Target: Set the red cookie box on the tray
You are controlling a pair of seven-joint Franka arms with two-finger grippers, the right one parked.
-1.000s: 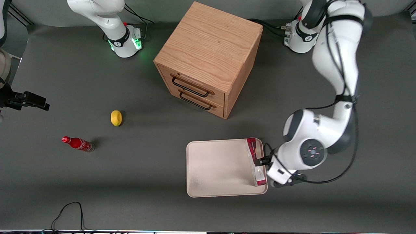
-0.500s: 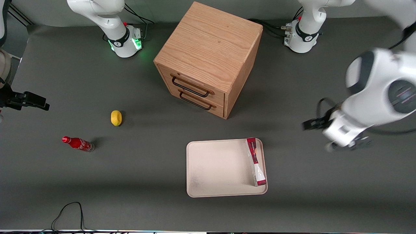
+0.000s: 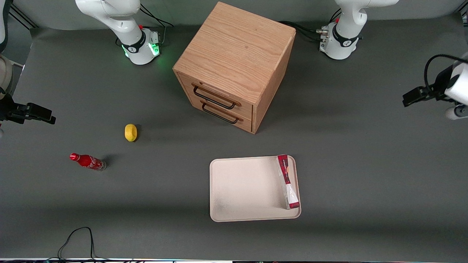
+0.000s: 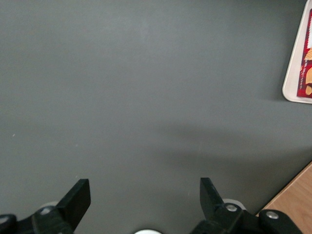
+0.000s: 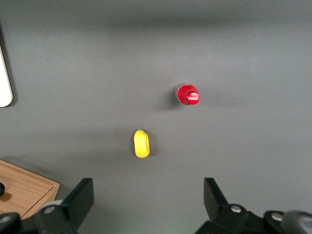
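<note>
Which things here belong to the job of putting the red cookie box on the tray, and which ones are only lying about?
Belong to the job:
red cookie box, lying in the tray
tray
left gripper, open, empty, above bare table toward the working arm's end

Only lying about:
wooden drawer cabinet
lemon
red cola bottle

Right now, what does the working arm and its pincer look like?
Glossy white arm shell on a round white base with black cables plugged in. A black cable loops over the wrist. The pincer has two black wedge-shaped fingers, open, with silver screws at their roots.
</note>
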